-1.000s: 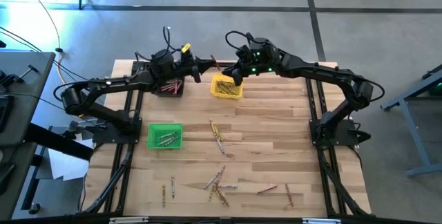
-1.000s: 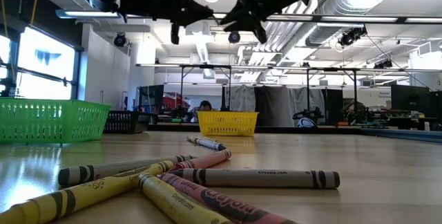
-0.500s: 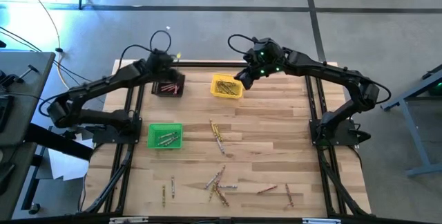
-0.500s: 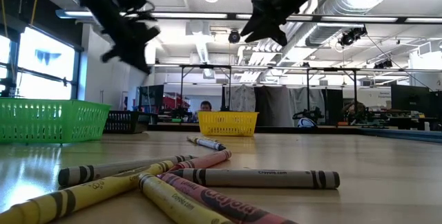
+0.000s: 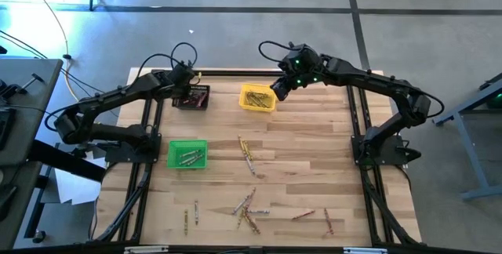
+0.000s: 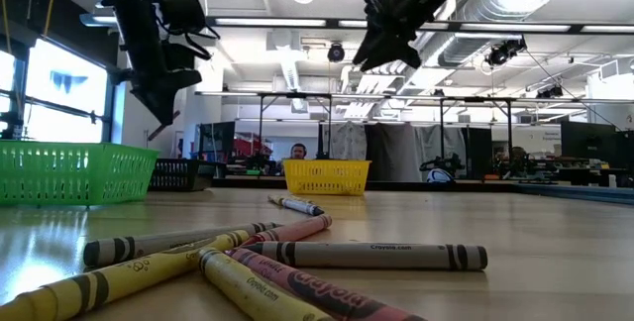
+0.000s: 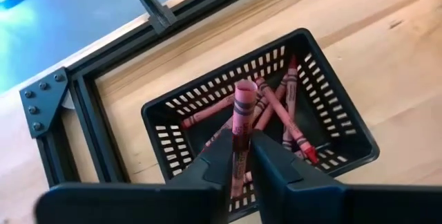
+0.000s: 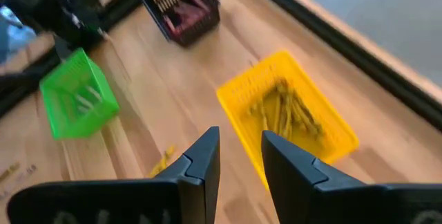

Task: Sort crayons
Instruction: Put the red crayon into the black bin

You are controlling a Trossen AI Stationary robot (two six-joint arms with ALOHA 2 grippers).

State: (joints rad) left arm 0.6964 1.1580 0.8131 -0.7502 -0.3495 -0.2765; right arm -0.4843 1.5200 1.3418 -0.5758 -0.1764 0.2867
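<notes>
**Left arm over black bin with red crayon; right arm empty by yellow bin**

Near edge, 6 o'clock: loose crayons [image 5: 249,207] scattered on the table [image 5: 314,160]. Mid-table: a few more beside the green bin [image 5: 187,154], which holds several. Far edge, 11 o'clock: left gripper [image 7: 238,156] above the black bin [image 7: 338,124], fingers pinching a red crayon [image 7: 241,110] upright; more reds lie inside. At 12 o'clock: right gripper [image 8: 238,148] spread, empty, just beside the yellow bin [image 8: 331,134] full of yellow crayons.

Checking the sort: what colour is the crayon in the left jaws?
Red crayon, clearest in the left wrist view.
</notes>
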